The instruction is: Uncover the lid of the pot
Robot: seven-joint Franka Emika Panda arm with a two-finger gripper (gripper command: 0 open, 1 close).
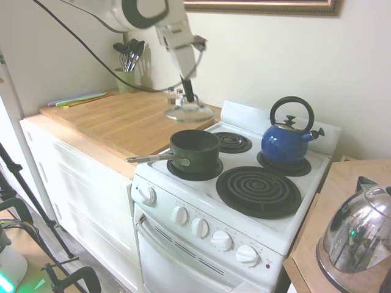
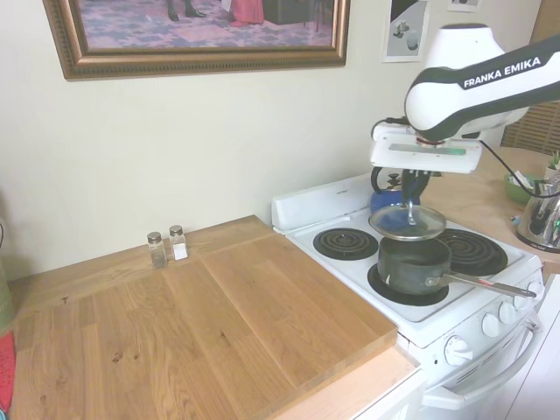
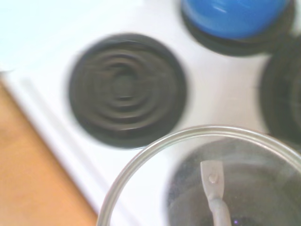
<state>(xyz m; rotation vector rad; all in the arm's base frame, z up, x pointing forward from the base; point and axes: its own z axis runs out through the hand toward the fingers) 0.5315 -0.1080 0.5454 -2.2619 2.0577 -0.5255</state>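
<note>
The white stove (image 1: 287, 229) fills most of the scene, with a broad wooden countertop (image 2: 192, 324) running alongside it and two small shakers (image 2: 168, 248) standing at the wall end of that wood. On the stove's back burner sits a blue kettle (image 1: 286, 141), and on a front burner the pot (image 1: 194, 151) stands open, its long silvery handle (image 1: 149, 159) pointing out over the counter edge. The lid (image 1: 189, 111) is already off: it hangs in the air above and a little behind the pot, clear of the rim, roughly level, and in the wrist view its steel rim (image 3: 141, 160) and one foot of the loop handle (image 3: 212, 181) show over the dark pot below. The gripper (image 1: 188, 96) reaches straight down to the top of the lid and appears to be pinched on the loop handle, though the fingertips themselves are too small to make out clearly. As a judgement, the lid is stiff, moderately heavy for its size, and breakable glass with a smooth slippery dome, so the arched loop is the only sound place to hold it; held at that single point it may swing or tilt, so it should be set down gently and flat, perhaps on the wood beside the stove
</note>
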